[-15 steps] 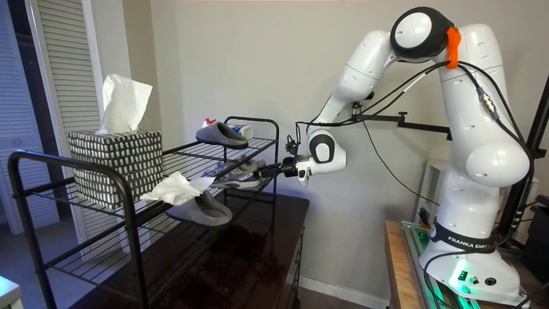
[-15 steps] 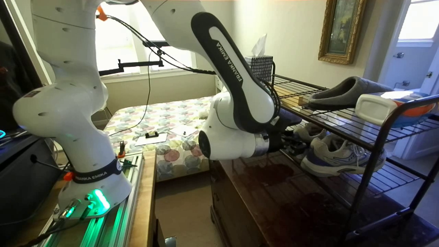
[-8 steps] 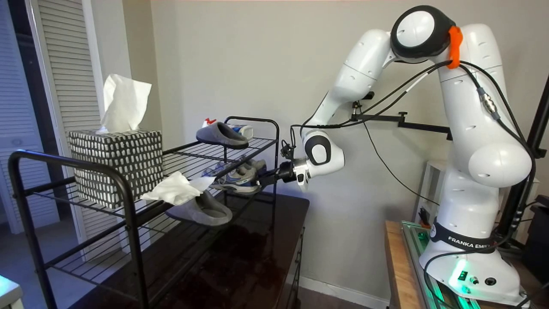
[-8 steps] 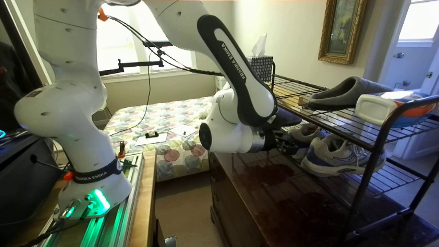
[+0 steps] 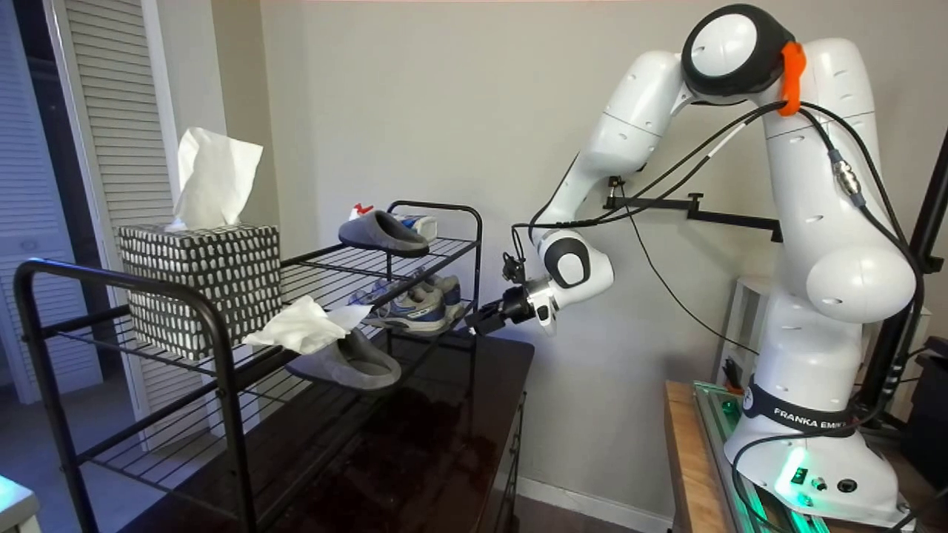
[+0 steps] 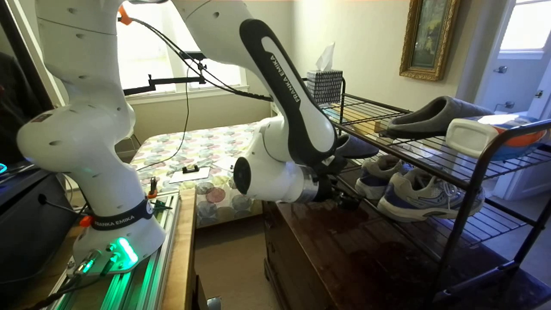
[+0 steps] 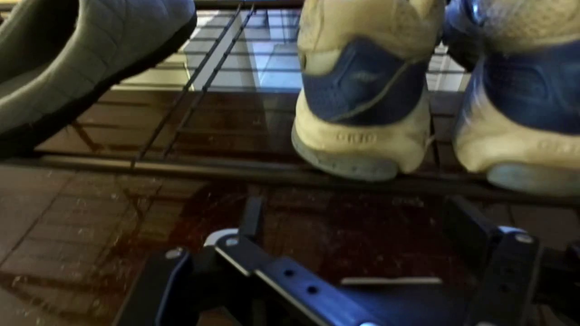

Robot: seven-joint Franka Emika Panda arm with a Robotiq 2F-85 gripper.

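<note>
Black gripper [image 7: 355, 216], fingers [image 7: 253, 217] spread wide, near the heels of the sneakers [image 7: 362, 86] on the rack's [image 5: 231, 414] lower shelf [image 7: 190, 168].
We lose the toes past the wrist view's top, and its right edge crops one of them; in both exterior views the upper rail [image 6: 413, 161] crosses the pair. Grey slipper [image 7: 108, 50] on the same shelf is cropped, and tissue [image 5: 307, 326] blocks part of it in an exterior view. We can barely make out the gripper's tips against the dresser [image 6: 366, 258] in an exterior view: dark, glossy wood under the rack. Beyond: patterned bed [image 6: 206, 146], window [image 6: 146, 47] blown out by glare, framed picture [image 6: 430, 41] clipped.
</note>
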